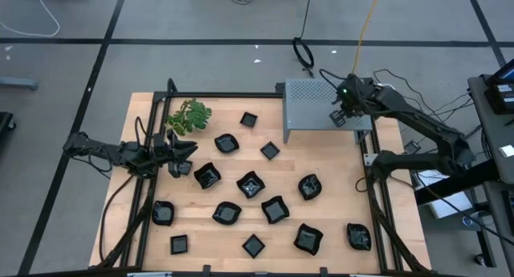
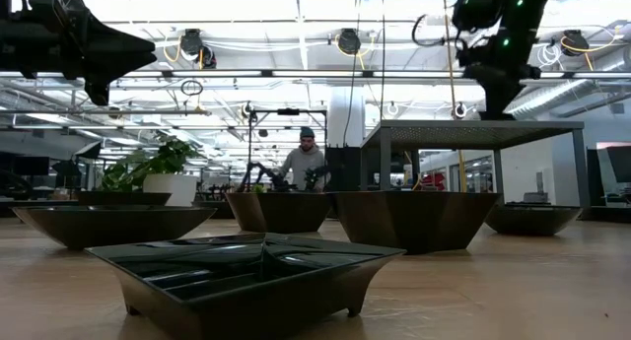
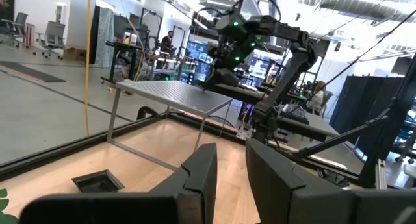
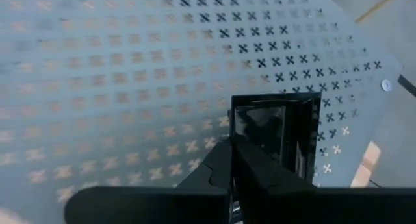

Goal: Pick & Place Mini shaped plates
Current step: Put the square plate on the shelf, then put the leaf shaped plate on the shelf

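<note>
The left gripper (image 1: 184,156), partly open and empty, is seen far left of the grey perforated box (image 1: 316,108). Black mini plates (image 1: 250,185) are scattered below that box. Over the box, a square plate (image 4: 276,136) is gripped by the right gripper (image 4: 235,160).

Right pincer (image 4: 231,162) fingers hide square plate (image 4: 276,130) edge.

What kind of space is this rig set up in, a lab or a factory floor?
Most likely an open robotics lab or workshop. The low view shows an exposed industrial ceiling with ducts and lights, a person at a distant workbench, and the high view shows a grey concrete floor crossed by dark tape lines.
</note>
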Robot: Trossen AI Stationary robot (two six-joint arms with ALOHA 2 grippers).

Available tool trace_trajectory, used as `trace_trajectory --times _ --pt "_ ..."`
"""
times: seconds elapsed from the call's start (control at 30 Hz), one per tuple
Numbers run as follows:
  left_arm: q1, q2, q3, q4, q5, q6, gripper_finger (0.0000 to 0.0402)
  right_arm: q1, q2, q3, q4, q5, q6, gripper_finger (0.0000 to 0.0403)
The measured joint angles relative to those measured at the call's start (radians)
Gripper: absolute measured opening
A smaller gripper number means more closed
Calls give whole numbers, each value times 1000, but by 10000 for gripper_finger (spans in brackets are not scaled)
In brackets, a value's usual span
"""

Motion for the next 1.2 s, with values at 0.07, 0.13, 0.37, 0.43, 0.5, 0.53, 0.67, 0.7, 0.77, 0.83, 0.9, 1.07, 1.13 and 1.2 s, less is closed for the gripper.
trace_trajectory --times 0.07,0.13,0.37,0.43,0.5,0.53,0.67,0.7,0.77,0.83,0.9,1.07,1.13,1.2 --pt "0 0 0 0 0 0 86 -15 16 0 7 29 -13 0" --pt "0 0 0 0 0 0 86 -25 26 0 8 55 -15 0" --pt "0 0 0 0 0 0 86 -42 35 0 38 71 -39 7" --pt "0 0 0 0 0 0 86 -42 35 0 50 71 -39 17" --pt "0 0 0 0 0 0 86 -42 35 0 58 71 -40 30" --pt "0 0 0 0 0 0 86 -42 35 0 61 71 -40 37" --pt "0 0 0 0 0 0 86 -42 35 0 74 71 -42 69" --pt "0 0 0 0 0 0 86 -42 33 0 75 71 -53 77" --pt "0 0 0 0 0 0 86 -42 26 0 75 71 -92 93" --pt "0 0 0 0 0 0 86 -39 12 0 77 70 -123 105" --pt "0 0 0 0 0 0 86 -30 -9 0 77 70 -137 114" --pt "0 0 0 0 0 0 86 20 -97 0 78 28 -129 116" --pt "0 0 0 0 0 0 86 50 -140 0 78 -72 -93 111" --pt "0 0 0 0 0 0 86 85 -180 0 81 -208 -36 104"
